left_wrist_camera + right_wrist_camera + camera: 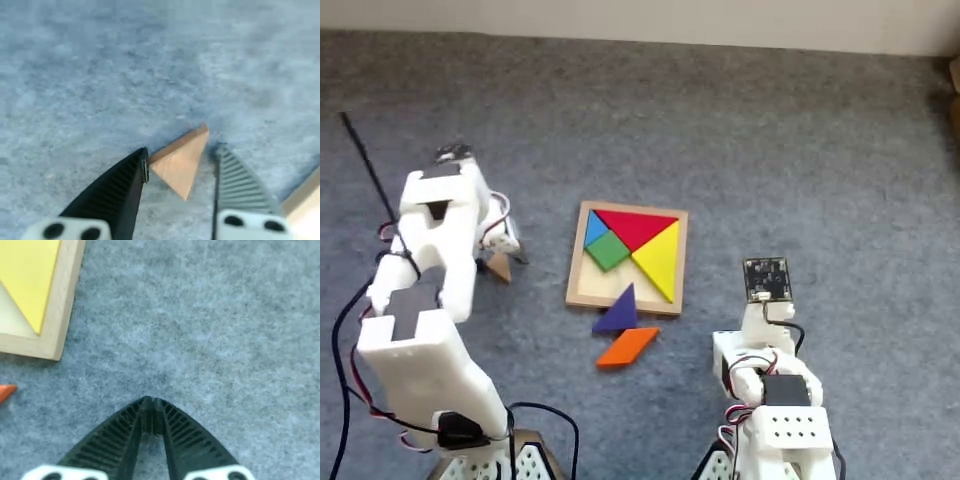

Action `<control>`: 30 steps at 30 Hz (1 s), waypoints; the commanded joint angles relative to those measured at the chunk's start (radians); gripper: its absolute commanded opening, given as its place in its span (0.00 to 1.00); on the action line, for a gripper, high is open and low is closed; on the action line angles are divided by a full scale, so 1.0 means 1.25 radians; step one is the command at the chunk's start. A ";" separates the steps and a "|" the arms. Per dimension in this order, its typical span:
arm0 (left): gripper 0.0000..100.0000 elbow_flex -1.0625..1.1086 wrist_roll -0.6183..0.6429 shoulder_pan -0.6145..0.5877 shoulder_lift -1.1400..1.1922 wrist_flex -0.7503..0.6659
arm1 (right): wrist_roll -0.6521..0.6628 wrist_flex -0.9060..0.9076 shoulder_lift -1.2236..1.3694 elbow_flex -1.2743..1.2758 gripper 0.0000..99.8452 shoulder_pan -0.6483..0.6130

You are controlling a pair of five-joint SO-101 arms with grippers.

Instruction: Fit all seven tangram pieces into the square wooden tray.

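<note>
Left gripper (182, 148) held open astride a plain wooden triangle (180, 162) on grey carpet (770, 150), at 9 o'clock of the tray (575, 262), red triangle (635, 228), yellow triangle (660, 260), blue triangle (594, 230) and green square (607, 250) seated inside, purple triangle (618, 312) overlapping its 6 o'clock rim, orange parallelogram (628, 346) laid beyond, right gripper (151, 402) closed on nothing at 4 o'clock.

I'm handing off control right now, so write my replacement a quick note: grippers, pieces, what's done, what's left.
Left gripper: open, straddling the tan triangle on the carpet, off the tray's left side.
Right gripper: shut, empty, low over the carpet near a tray corner.
Done: blue triangle, red triangle, green square and yellow triangle sit in the tray.
Left: the tan triangle; the purple triangle, lying across the tray's near rim; the orange parallelogram, on the carpet in front of it.
</note>
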 commanded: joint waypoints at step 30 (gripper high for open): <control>0.01 -0.253 -0.007 0.172 -0.028 0.231 | -0.001 -0.017 -0.009 0.025 0.03 0.009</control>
